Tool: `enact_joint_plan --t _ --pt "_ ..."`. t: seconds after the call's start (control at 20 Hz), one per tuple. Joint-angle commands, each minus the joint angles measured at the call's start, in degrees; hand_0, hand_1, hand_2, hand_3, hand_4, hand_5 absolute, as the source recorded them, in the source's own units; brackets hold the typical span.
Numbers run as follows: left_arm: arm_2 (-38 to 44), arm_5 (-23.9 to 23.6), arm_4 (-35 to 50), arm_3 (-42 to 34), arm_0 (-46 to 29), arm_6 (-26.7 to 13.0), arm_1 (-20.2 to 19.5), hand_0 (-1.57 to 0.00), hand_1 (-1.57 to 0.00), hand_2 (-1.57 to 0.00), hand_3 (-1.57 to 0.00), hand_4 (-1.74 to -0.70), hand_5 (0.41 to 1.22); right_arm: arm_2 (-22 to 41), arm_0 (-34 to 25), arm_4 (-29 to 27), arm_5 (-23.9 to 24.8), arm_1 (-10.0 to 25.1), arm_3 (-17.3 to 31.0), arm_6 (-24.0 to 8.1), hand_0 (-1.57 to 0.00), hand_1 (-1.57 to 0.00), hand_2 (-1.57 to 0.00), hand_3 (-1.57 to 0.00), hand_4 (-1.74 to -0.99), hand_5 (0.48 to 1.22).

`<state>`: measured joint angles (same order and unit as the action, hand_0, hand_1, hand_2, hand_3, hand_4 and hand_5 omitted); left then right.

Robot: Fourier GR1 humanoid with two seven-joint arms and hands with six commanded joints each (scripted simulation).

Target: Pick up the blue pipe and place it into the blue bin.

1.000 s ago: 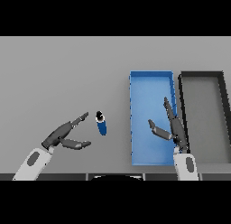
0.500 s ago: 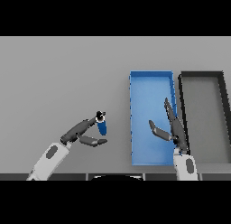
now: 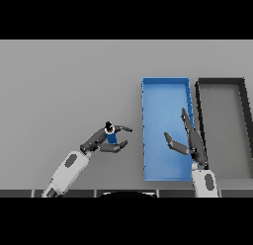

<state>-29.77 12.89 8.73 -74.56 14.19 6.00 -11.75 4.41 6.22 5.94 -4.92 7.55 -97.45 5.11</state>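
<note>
**Caller:** While your left hand [image 3: 101,140] sits on the grey table [image 3: 59,91], what has it got?

**Me:** My fingers and thumb are curled round the blue pipe [image 3: 111,137]. It stands between them, dark cap up, blue body showing in the gap. I call that a grasp, though I cannot tell how firm it is.

**Caller:** And where is the pipe against the target?

**Me:** Left of the blue bin [image 3: 148,172], apart from its near wall, down on the table as far as I can judge. Beyond that bin stands a dark bin [image 3: 242,175], which I leave alone.

**Caller:** Your other hand?

**Me:** My right hand [image 3: 190,142] hangs over the blue bin's right side, fingers straight and spread, holding nothing.

**Caller:** So which step is this?

**Me:** The pick-up, I'd say: grip closing, lift not yet made. Next I need to raise the pipe clear of the bin wall, carry it right, and release it inside, keeping away from my right hand.
</note>
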Motion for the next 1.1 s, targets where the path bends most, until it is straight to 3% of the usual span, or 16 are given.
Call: enact_joint_plan --t 0.0,0.15,0.35,0.55,0.7,1.05 --pt "0.8 -0.5 0.7 0.3 0.1 0.1 0.3 -0.44 -0.59 -0.7 -0.72 -1.35 0.828 0.3 0.1 0.5 0.4 -0.5 0.6 0.3 0.0 0.0 0.0 0.0 -1.259 0.602" --pt "0.1 -2.3 0.2 -0.3 -1.1 0.3 1.9 -0.99 -1.07 -1.12 -1.1 -1.53 1.02 0.2 -0.6 0.6 0.6 -0.8 1.1 0.9 0.0 0.0 0.0 0.0 -1.262 0.611" --pt "-1.4 -4.9 -2.3 -1.2 -1.3 3.1 1.4 -1.33 -1.37 -1.39 -1.31 -1.65 1.139 -0.1 -0.5 0.3 0.0 0.2 0.5 1.3 0.0 0.0 0.0 0.0 -1.255 0.616" --pt "-2.2 -5.4 -1.9 -4.4 -1.2 6.2 2.1 -1.47 -1.49 -1.5 -1.4 -1.7 1.187 0.4 -1.1 1.3 0.7 -0.2 0.6 -0.1 0.0 0.0 0.0 0.0 -1.244 0.623" --pt "-2.7 -5.2 -0.9 -9.6 -0.4 6.0 2.1 -1.52 -1.53 -1.53 -1.43 -1.71 1.204 0.2 -0.7 1.3 0.5 0.3 0.7 0.1 0.0 0.0 0.0 0.0 -1.239 0.629" --pt "-3.1 -3.9 1.4 -15.5 3.6 -1.7 1.2 -1.56 -1.56 -1.56 -1.45 -1.73 1.217 0.0 -0.4 1.6 0.4 0.7 0.7 1.4 0.0 0.0 0.0 0.0 -1.208 0.64"
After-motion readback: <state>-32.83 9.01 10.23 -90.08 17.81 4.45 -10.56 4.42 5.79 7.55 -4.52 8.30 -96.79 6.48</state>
